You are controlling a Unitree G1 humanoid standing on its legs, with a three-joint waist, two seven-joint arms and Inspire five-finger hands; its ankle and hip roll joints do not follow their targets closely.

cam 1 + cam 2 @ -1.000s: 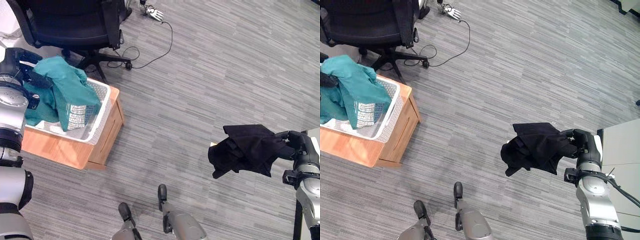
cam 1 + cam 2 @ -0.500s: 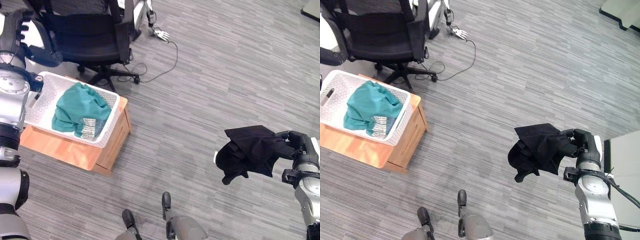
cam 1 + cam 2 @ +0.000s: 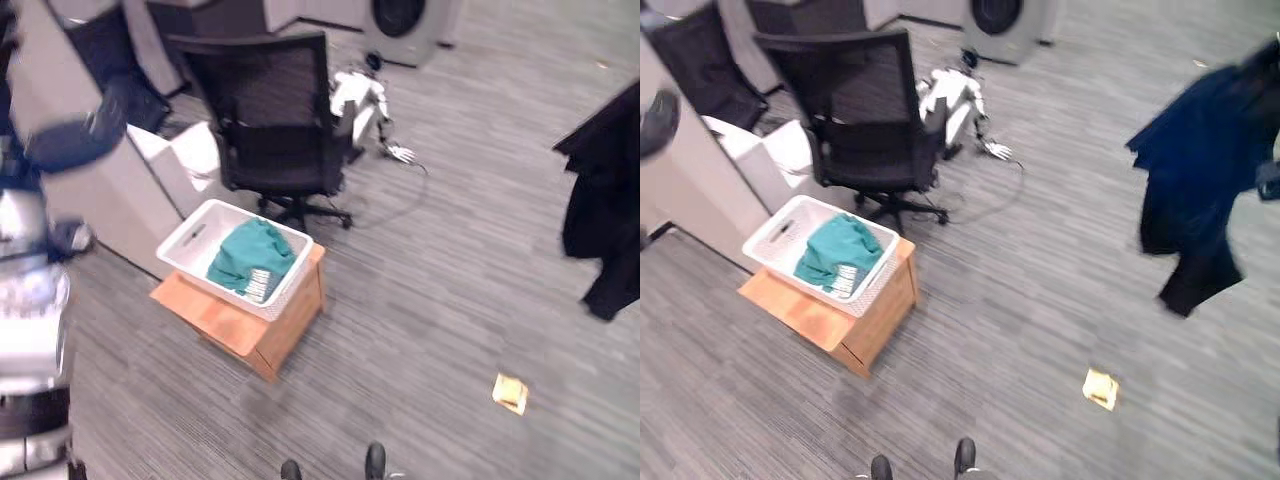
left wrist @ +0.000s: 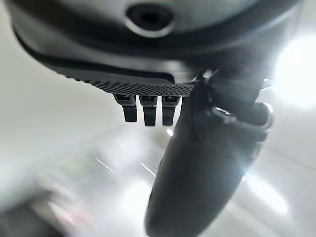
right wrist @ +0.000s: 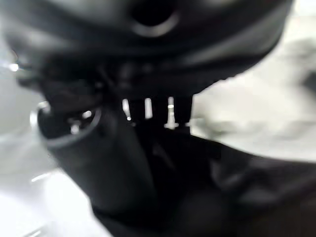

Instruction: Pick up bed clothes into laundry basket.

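Lifted higher than half a second ago, the black garment (image 3: pixel 1196 170) hangs from the right hand (image 5: pixel 94 148), whose fingers curl into the cloth, well apart from the white laundry basket (image 3: pixel 190 238). One teal garment (image 3: pixel 248 256) lies in that basket on a wooden stand (image 3: pixel 245 335) beside one black office chair (image 3: pixel 275 130). Open grey striped floor (image 3: pixel 420 330) with one yellow scrap (image 3: pixel 510 392) lies between; the left hand (image 4: pixel 197 163) is raised with fingers straight, empty.
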